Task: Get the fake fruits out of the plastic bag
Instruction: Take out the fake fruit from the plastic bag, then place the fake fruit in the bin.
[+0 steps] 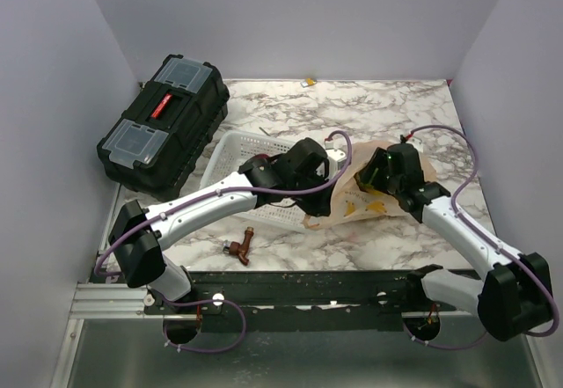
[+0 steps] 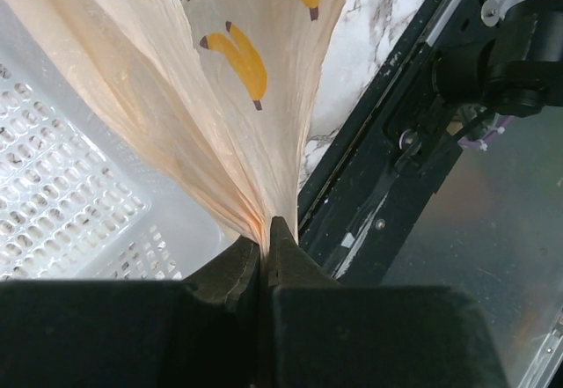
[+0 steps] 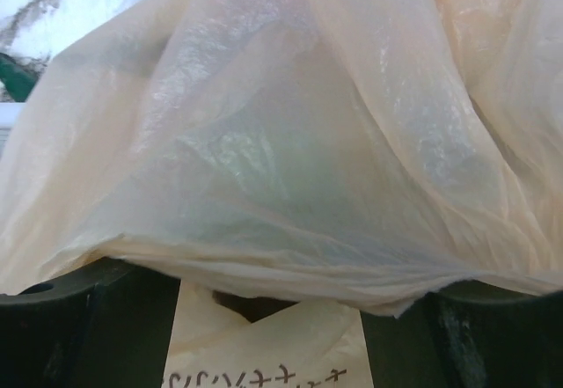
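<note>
The plastic bag (image 1: 374,196) lies on the table (image 1: 387,106) just beside the white basket (image 1: 230,152), between the two arms. The left gripper (image 2: 266,230) has its fingers pressed together on a bunched fold of the bag's film, which fans out taut from the pinch. The right gripper (image 3: 281,304) has its fingers spread, with loose film draped across them. To do this step well, I judge the left pinch should hold the film up and steady so the mouth gapes. The right fingers should find the real opening rather than a fold, go in wide, and close only on a fruit. The fake fruits are mostly hidden: only a faint greenish shade shows through the film in the right wrist view, and the bag's mouth can be made out in the top view, but not the number of fruits inside
</note>
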`<state>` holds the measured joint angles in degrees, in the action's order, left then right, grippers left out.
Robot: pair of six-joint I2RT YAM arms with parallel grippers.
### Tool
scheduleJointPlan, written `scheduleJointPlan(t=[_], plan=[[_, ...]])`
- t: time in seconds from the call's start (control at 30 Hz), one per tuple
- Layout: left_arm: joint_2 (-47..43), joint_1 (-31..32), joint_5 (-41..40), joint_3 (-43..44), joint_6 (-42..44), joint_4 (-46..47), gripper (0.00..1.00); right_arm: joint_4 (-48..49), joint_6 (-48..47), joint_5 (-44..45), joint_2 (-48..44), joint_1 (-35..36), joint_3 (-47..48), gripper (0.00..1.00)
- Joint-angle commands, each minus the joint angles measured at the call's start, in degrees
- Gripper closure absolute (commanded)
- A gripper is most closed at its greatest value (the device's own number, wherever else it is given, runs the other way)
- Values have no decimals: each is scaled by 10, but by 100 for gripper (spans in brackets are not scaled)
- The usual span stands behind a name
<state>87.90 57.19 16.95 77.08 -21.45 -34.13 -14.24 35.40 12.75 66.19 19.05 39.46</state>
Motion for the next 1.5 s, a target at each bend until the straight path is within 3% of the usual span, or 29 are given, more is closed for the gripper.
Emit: scheduleJointPlan(t=[0.0,0.33,0.47,0.63,1.03,1.27,1.37,1.47], plan=[[-18,4,-27,-14,15,-4,98,-32,-13,-12,-39,0,7,53],[-17,4,-30,-17,20,-3,98,-172,-11,-94,-107,0,65,78],[-22,4,-24,-21,19,2,97,-217,-7,-110,-136,0,106,82],[-52,4,-22,-33,30,15,61,-237,-10,-121,-150,0,154,83],[-184,-4,-111,-16,63,10,21,-226,-36,-189,-45,3,297,85],[-262,-16,-269,61,96,-4,15,-190,-26,-147,62,108,366,85],[-325,-16,-355,28,138,56,14,-182,-22,-103,107,166,385,85],[-414,-17,-417,-62,187,157,14,-194,-26,-46,165,235,419,85]])
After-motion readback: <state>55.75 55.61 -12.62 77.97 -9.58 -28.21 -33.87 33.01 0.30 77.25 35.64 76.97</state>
